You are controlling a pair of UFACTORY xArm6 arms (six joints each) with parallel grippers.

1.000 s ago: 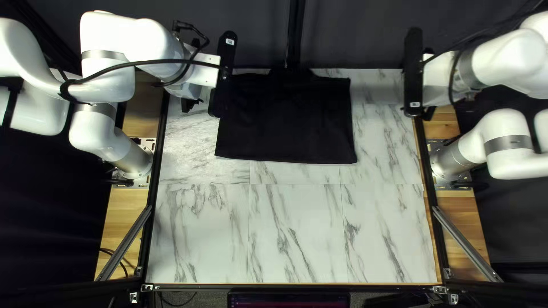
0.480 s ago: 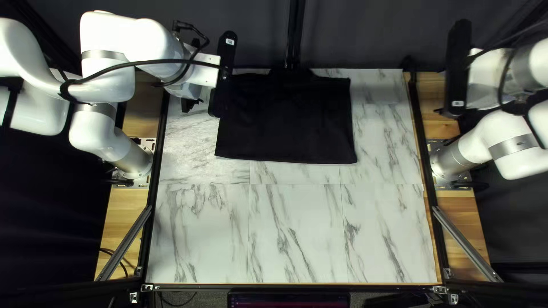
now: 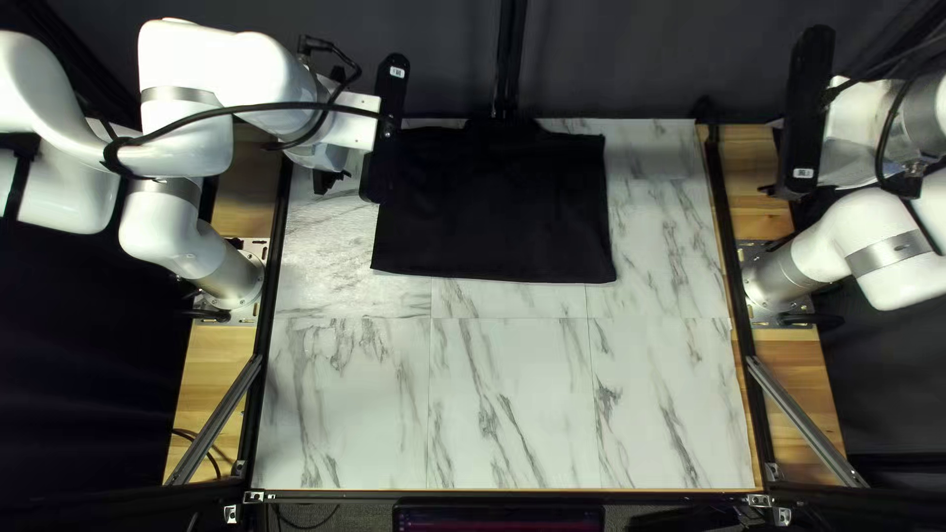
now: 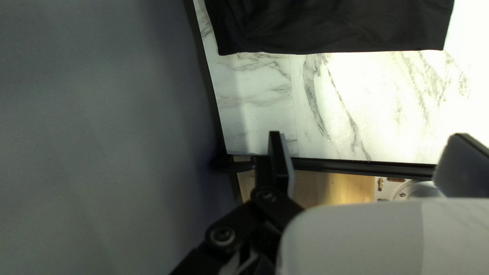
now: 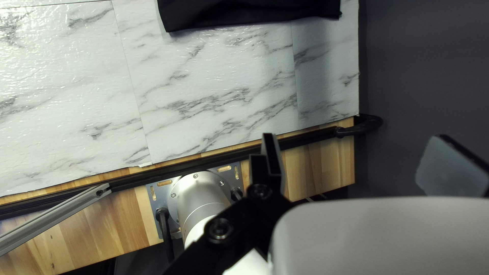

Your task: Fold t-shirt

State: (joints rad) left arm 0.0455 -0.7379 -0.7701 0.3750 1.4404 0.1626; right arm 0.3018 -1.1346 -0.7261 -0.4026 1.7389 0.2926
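Folding looks well along, I'd judge; whether one more fold or a retreat is in hand, I can't tell. If another fold is due, begin at the near side of the t-shirt (image 3: 498,212), pinch both near corners through all their layers, then raise them together just enough to clear the cloth below. Carry them level toward the dark curtain (image 3: 616,64) and lay them down before releasing; uneven pulling could skew the neat rectangle or drag it across the marble tabletop (image 3: 507,394).

As for where it lies, the shirt sits flat at the upper middle of the top left view, its far side close to the table's far edge. The left gripper (image 4: 368,135) has its fingers spread wide with nothing pinched; the shirt is ahead of them, well apart, though in the top left view that gripper's housing overlaps the shirt's upper left. The right gripper (image 5: 354,136) is spread and unladen too, off at the upper right of the top left view, with marble between it and the shirt.
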